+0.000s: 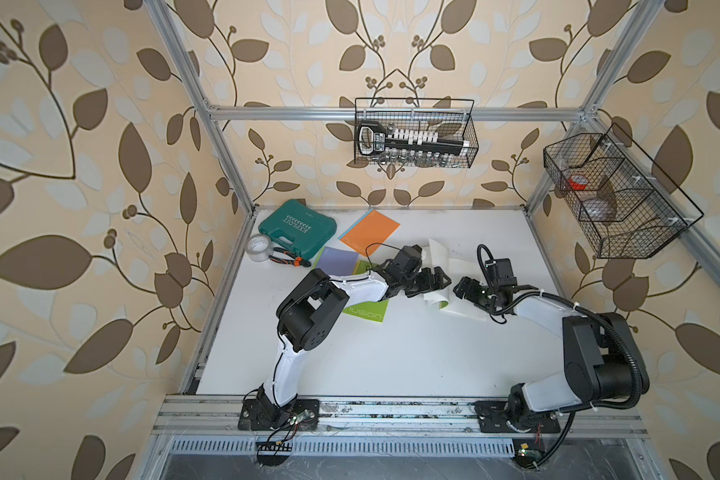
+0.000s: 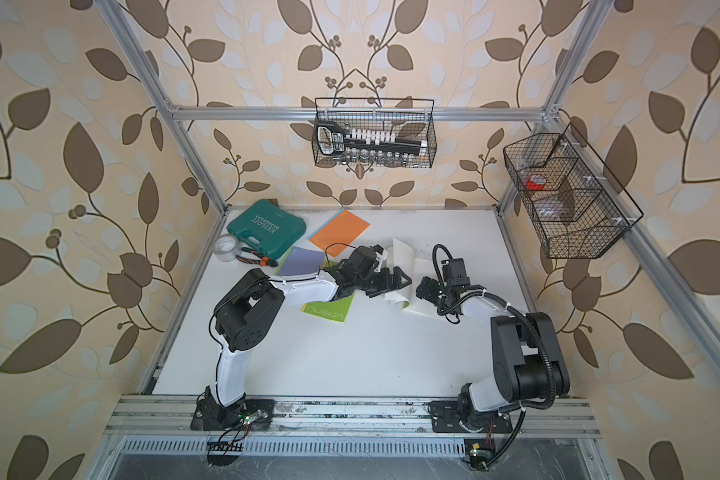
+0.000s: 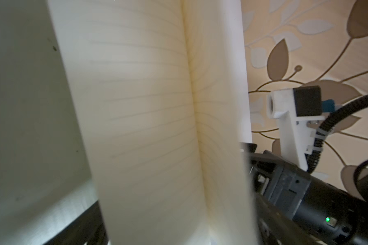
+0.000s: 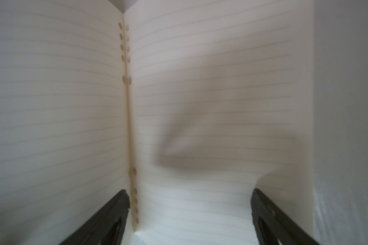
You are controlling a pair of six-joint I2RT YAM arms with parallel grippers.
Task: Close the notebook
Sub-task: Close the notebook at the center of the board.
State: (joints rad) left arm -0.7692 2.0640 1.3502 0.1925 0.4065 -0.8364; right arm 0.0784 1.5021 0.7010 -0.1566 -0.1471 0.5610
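Observation:
The notebook (image 1: pixel 447 259) lies open at mid-table with white lined pages; its left half curls upward, and a green cover edge shows at the near corner. It appears in both top views, also as the notebook (image 2: pixel 408 255). My left gripper (image 1: pixel 433 281) sits at the raised half's left edge, fingers spread. In the left wrist view the lined pages (image 3: pixel 149 118) fill the middle of the frame and partly hide the jaws. My right gripper (image 1: pixel 463 287) hovers over the flat right half. In the right wrist view this gripper (image 4: pixel 189 212) is open, its fingers (image 4: pixel 106 216) straddling the lined page (image 4: pixel 210 89) beside the punched spine.
Closed orange (image 1: pixel 371 230), purple (image 1: pixel 336 262) and green (image 1: pixel 366 312) booklets lie left of the notebook, partly under the left arm. A teal tool case (image 1: pixel 297 226), tape roll (image 1: pixel 258 248) and pliers (image 1: pixel 287 258) sit at the back left. Wire baskets (image 1: pixel 416 133) (image 1: pixel 612 195) hang on the frame.

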